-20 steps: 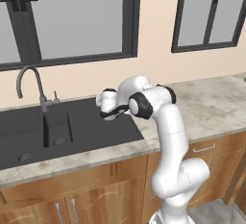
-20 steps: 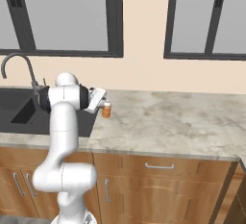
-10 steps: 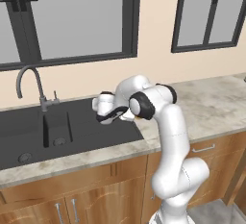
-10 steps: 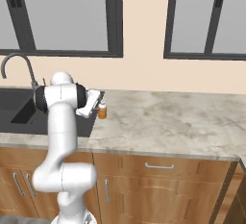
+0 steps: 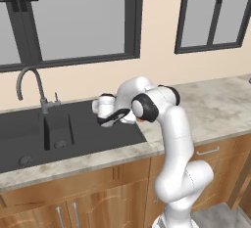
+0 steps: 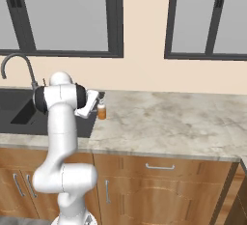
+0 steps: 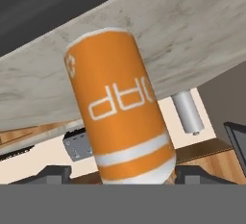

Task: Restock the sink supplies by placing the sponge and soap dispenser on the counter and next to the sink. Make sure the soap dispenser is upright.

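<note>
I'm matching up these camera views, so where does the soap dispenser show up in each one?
Left base view: soap dispenser, apparently the orange sliver beside the arm's dark joint, centre.
Right base view: left of centre, upright, just right of the sink.
Hand view: large, centre, label inverted.
Shared landmark: the black sink.

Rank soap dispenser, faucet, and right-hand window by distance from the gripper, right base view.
1. soap dispenser: right at the gripper, standing on the counter beside the sink.
2. faucet: left of the arm, behind the sink.
3. right-hand window: up on the wall, far right.
</note>
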Available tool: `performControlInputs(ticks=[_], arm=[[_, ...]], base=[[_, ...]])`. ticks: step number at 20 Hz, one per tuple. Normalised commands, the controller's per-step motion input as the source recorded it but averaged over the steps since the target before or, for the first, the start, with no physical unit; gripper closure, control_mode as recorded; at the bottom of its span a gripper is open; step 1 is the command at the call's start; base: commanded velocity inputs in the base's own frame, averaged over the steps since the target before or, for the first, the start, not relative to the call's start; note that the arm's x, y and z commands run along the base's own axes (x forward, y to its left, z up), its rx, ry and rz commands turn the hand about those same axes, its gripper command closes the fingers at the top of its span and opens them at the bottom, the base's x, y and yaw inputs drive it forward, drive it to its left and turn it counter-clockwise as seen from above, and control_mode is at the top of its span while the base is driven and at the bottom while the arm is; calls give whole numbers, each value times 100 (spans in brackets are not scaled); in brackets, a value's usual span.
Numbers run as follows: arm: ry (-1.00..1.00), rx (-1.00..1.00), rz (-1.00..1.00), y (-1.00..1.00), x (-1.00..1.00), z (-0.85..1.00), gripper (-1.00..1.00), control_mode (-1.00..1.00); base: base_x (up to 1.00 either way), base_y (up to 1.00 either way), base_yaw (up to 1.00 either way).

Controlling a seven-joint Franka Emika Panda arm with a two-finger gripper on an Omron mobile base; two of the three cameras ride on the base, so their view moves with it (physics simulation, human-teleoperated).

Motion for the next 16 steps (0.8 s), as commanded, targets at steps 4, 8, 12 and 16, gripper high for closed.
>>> performControlInputs(ticks=[4,8,12,16], arm=[[-2,0,0,25,0,0,-100,-100],[-9,0,0,40,0,1,-100,-100],[-23,0,0,46,-23,17,-100,-100],[-40,0,1,34,-74,48,-100,-100]], base=[[0,0,0],[0,0,0],[0,0,0],[0,0,0]])
